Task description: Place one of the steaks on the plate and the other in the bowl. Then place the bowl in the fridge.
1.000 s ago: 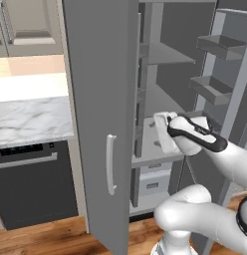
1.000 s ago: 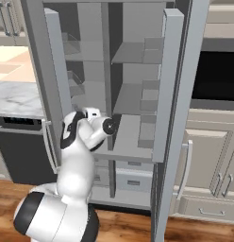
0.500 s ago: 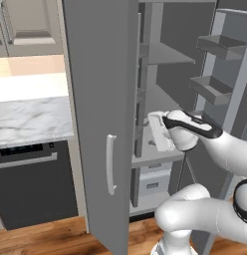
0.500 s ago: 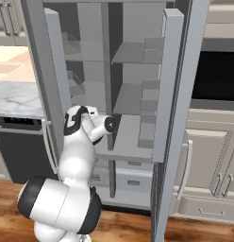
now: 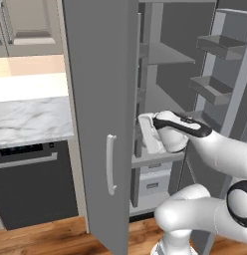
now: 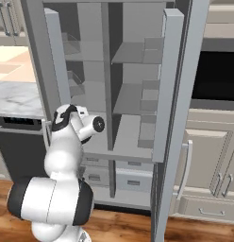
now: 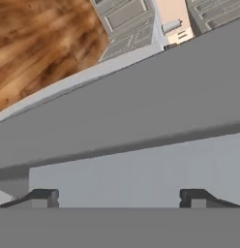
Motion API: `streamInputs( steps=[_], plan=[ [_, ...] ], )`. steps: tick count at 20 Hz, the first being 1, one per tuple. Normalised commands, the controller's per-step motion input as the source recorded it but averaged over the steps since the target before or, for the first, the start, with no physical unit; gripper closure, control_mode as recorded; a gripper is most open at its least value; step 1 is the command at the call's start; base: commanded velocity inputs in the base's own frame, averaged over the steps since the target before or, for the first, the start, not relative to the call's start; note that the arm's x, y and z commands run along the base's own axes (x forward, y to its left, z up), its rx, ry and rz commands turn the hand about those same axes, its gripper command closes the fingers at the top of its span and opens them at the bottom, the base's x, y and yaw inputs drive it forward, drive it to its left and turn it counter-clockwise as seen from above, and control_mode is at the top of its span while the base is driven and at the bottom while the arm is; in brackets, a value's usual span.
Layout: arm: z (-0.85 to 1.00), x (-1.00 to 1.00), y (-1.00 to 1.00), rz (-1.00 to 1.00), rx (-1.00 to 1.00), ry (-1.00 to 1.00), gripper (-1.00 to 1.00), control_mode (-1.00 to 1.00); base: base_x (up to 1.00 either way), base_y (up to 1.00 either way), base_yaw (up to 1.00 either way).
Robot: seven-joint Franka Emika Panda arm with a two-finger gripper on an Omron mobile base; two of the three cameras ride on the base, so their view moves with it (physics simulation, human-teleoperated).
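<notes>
The fridge (image 5: pixel 100 99) is standing tall and upright with both doors swung open, its long axis running floor to ceiling. In the left base view the grey left door is facing the camera, its slim light handle (image 5: pixel 111 164) running vertically on it. The right door (image 6: pixel 182 118) is hanging open on the other side, carrying grey door bins (image 5: pixel 220 46) stacked one above another. Inside, grey shelves (image 6: pixel 130 99) are lying level, with pale drawers (image 6: pixel 130 179) sitting below them.

The white arm is reaching into the fridge at mid height, with the hand (image 5: pixel 158 132) sitting just above a lower shelf. In the hand view the two dark fingers (image 7: pixel 42 197) are standing wide apart with nothing between them, looking along a flat grey shelf surface (image 7: pixel 141 164).

To the left of the fridge a white marbled countertop (image 5: pixel 26 119) is running along the wall over a dark appliance front (image 5: pixel 31 189). The floor (image 5: pixel 56 239) is brown wood. To the right, a black oven (image 6: pixel 215 75) is sitting above cream cabinet doors (image 6: pixel 213 160).
</notes>
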Motion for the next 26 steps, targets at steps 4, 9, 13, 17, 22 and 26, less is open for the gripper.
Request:
streamInputs(
  steps=[4, 9, 13, 17, 22, 26],
  plan=[
    [0.00, -0.44, 0.38, -0.01, 0.00, -0.01, -1.00, -1.00, 0.00, 0.00, 0.00],
    [0.00, -0.42, 0.33, -0.01, 0.00, 0.00, -1.00, -1.00, 0.00, 0.00, 0.00],
    [0.01, -0.05, 0.43, 0.00, 0.00, 0.00, -1.00, -1.00, 0.00, 0.00, 0.00],
    [0.00, -0.01, 0.76, 0.01, -0.01, -0.02, -1.00, -1.00, 0.00, 0.00, 0.00],
    [0.00, -0.13, 0.97, 0.00, -0.04, -0.03, -1.00, -1.00, 0.00, 0.00, 0.00],
    [0.00, -0.25, 1.00, 0.00, -0.05, -0.04, -1.00, -1.00, 0.00, 0.00, 0.00]
  ],
)
